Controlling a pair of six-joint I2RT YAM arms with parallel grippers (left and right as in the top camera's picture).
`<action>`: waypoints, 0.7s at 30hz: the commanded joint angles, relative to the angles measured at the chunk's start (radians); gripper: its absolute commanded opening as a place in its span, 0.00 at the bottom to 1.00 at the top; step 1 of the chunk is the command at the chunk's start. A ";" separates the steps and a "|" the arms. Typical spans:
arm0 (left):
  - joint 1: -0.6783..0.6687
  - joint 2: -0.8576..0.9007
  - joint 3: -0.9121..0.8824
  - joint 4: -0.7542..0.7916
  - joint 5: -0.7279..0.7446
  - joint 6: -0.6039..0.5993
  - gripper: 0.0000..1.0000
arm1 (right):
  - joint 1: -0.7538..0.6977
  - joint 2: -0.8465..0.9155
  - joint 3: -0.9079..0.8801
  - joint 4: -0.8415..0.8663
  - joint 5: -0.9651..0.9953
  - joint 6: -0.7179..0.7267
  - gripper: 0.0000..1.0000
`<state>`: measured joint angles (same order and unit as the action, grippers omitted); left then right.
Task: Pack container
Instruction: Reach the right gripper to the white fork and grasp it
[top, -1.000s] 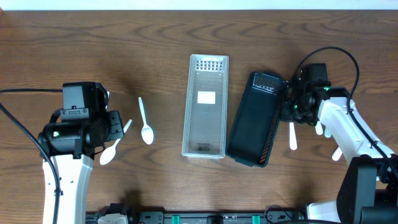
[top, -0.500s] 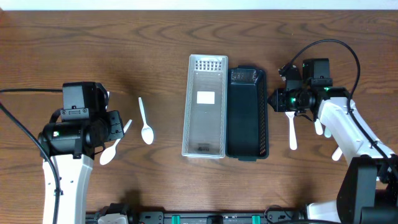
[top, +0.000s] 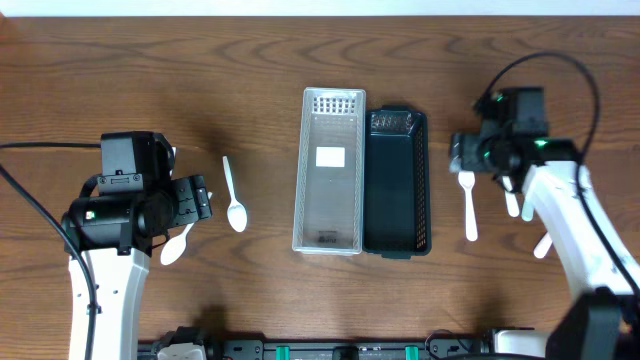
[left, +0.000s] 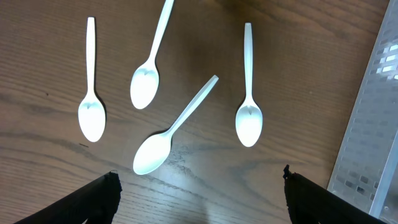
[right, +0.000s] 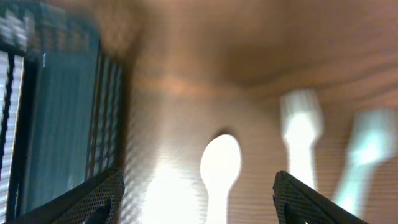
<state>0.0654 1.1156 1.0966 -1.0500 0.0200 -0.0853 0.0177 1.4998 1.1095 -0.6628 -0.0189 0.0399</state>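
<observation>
A clear plastic container (top: 330, 170) lies in the middle of the table, and a black container (top: 397, 183) lies flat against its right side. My left gripper (top: 197, 200) hangs open above white spoons; one spoon (left: 174, 127) lies just ahead of my left gripper (left: 199, 186), with another spoon (left: 249, 87) to its right. My right gripper (top: 458, 155) is open just right of the black container, holding nothing. In the blurred right wrist view, a white spoon (right: 221, 168) lies between the fingers of my right gripper (right: 196, 199), with the black container (right: 62, 106) at left.
More white spoons (left: 91, 81) lie left of the containers, one (top: 232, 195) between my left arm and the clear container. White cutlery (top: 512, 205) lies under and beside my right arm, including a fork (right: 301, 124). The clear container's edge (left: 373, 124) shows at right.
The black container went from tilted to lying flat beside the clear one. My right gripper let go of it, opened and drew away to the right. My left gripper opened wide.
</observation>
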 joint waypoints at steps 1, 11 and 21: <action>0.000 0.003 0.016 -0.004 -0.001 -0.003 0.87 | -0.037 -0.043 0.103 -0.048 0.143 -0.048 0.77; 0.000 0.003 0.016 -0.003 -0.001 -0.003 0.88 | -0.187 0.109 0.135 -0.060 0.142 -0.153 0.99; 0.000 0.003 0.016 -0.004 -0.001 -0.003 0.88 | -0.194 0.295 0.135 -0.023 0.116 -0.196 0.99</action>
<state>0.0654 1.1156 1.0966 -1.0500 0.0200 -0.0853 -0.1738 1.7638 1.2442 -0.6895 0.1116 -0.1295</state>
